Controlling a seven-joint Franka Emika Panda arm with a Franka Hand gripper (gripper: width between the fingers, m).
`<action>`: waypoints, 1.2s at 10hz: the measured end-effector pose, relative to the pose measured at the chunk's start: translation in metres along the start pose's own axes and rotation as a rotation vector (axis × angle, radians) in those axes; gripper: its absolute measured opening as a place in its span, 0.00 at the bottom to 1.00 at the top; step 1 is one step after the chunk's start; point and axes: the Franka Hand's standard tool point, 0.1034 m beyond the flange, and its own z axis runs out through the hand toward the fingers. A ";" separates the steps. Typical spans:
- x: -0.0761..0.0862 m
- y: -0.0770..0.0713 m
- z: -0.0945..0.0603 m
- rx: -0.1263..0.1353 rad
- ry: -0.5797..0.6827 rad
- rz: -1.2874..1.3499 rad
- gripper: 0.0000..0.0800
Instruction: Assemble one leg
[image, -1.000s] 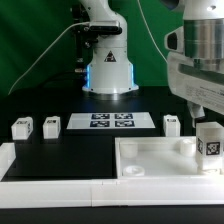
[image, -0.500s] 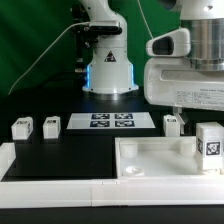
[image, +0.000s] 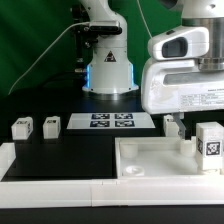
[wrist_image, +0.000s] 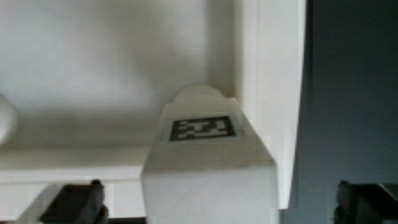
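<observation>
White moulded plastic, matte and smooth, makes up nearly everything before you. Nearest runs a flat white rail (image: 55, 190) along the front of the black table (image: 70, 155). Behind it, to the right, lies the large flat part (image: 160, 160), which has a round socket (image: 133, 170) at its near left corner. The leg (image: 209, 145) stands upright at the right side of this part, a squared block with a black-and-white tag (wrist_image: 201, 127) on its near face.

In the wrist view, the gripper (wrist_image: 219, 205) is spread wide. One dark finger (wrist_image: 75, 200) shows on each side of the leg, clear of it and holding nothing.

Farther back, three like blocks stand in a row: the left block (image: 21, 127), the middle block (image: 51, 125) and the right block (image: 172, 124). The thin marker board (image: 110, 121) lies between the last two. Beyond it rises the glossy robot base (image: 108, 70), ringed in blue light.
</observation>
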 end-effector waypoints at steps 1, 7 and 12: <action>0.000 0.001 0.000 -0.001 0.000 -0.096 0.81; 0.001 0.003 0.000 0.000 0.001 -0.122 0.37; 0.001 0.003 0.000 0.002 0.001 0.146 0.37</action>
